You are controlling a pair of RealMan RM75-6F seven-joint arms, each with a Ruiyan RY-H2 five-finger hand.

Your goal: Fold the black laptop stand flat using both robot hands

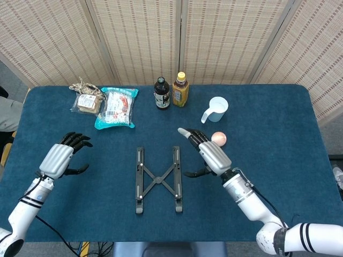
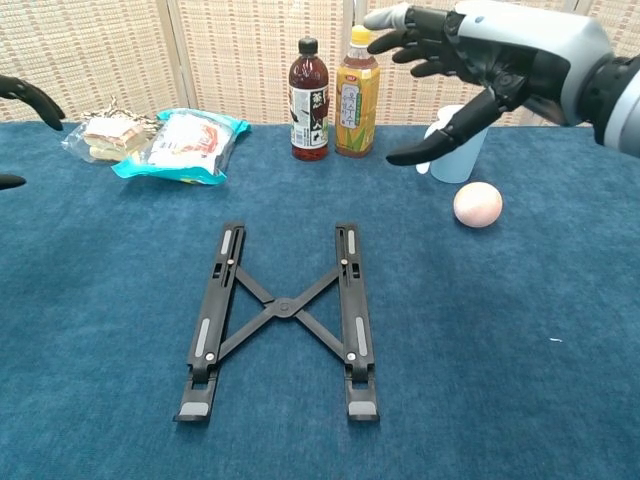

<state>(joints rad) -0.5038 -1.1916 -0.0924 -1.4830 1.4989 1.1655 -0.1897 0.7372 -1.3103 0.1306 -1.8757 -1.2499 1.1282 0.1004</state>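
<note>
**A:** Your black metal laptop stand (image 2: 283, 310) already lies flat on the blue cloth-covered surface (image 1: 278, 123), rails parallel, cross-links down, at the near middle. To my eye the fold looks finished, so the biggest risk is you yourself: any needless pass of an arm over it could catch a rail and lever it upright.

**B:** Which arm worries you most?

**A:** The right one. Your right hand (image 2: 478, 55) hangs above the far right of the surface, released, fingers spread, holding nothing. Just under and behind it stands the pale blue plastic cup (image 1: 216, 108). Drop or sweep that hand sideways and you would likely tip the cup.

**B:** And the left?

**A:** Your left hand (image 1: 60, 159) is also free of any load, fingers apart and lightly curled, well apart from the stand. Its nearest neighbour is the teal snack packet (image 1: 117, 107), not close; little danger there unless you swing far forward.

**B:** Anything smaller?

**A:** The dark tea bottle (image 2: 308, 98) and the yellow-capped tea bottle (image 2: 356, 93) stand touching or nearly so at the back; a careless reach would topple both. Last, the pinkish egg-shaped ball (image 2: 477, 203) near the cup would probably roll at a mere brush of your right fingers.
</note>
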